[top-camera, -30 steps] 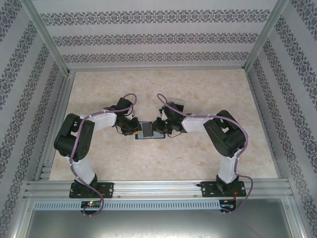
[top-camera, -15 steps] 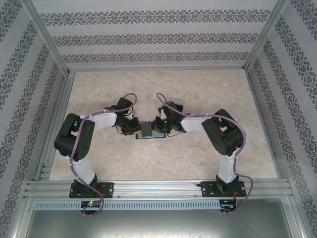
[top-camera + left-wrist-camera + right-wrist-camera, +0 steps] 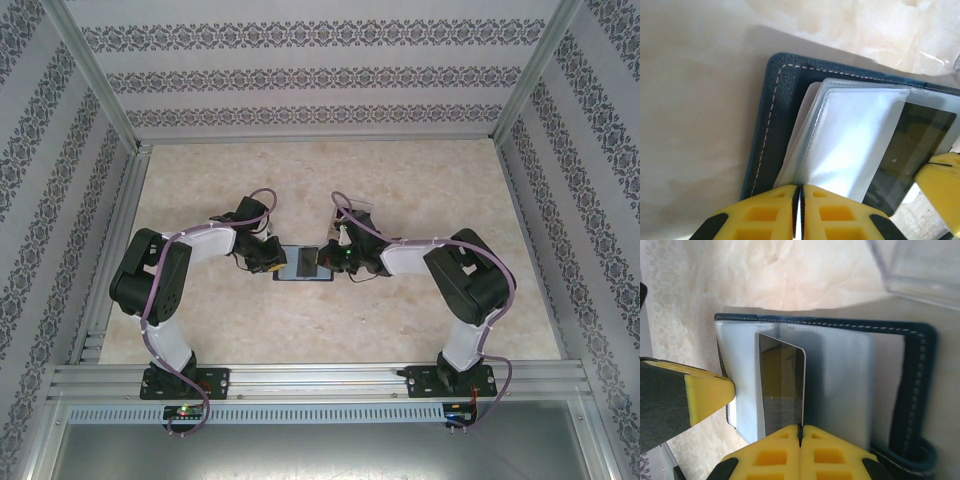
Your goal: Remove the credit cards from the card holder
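Observation:
The navy card holder (image 3: 300, 274) lies open on the table between both arms. Its stitched edge (image 3: 771, 125) and clear sleeves (image 3: 850, 135) show in the left wrist view. My left gripper (image 3: 801, 194) is shut on the near edge of a clear sleeve at the holder's left end. My right gripper (image 3: 801, 432) is shut on the edge of a dark glossy credit card (image 3: 781, 390) that stands partly out of the holder (image 3: 910, 375). From the top, that card (image 3: 307, 262) is dark, with the right gripper (image 3: 322, 259) at its right side and the left gripper (image 3: 273, 263) at the holder's left.
A clear plastic box (image 3: 357, 208) sits just behind the right wrist; its corner (image 3: 920, 267) is close above the holder. The other gripper's yellow finger (image 3: 707, 395) is at the holder's far end. Open marble tabletop (image 3: 300, 330) lies in front, aluminium frame rails (image 3: 320, 380) at the near edge.
The right arm's elbow has swung right and nearer, and its wrist shifted right at the holder. A dark card now shows over the holder's middle. The left arm has stayed put.

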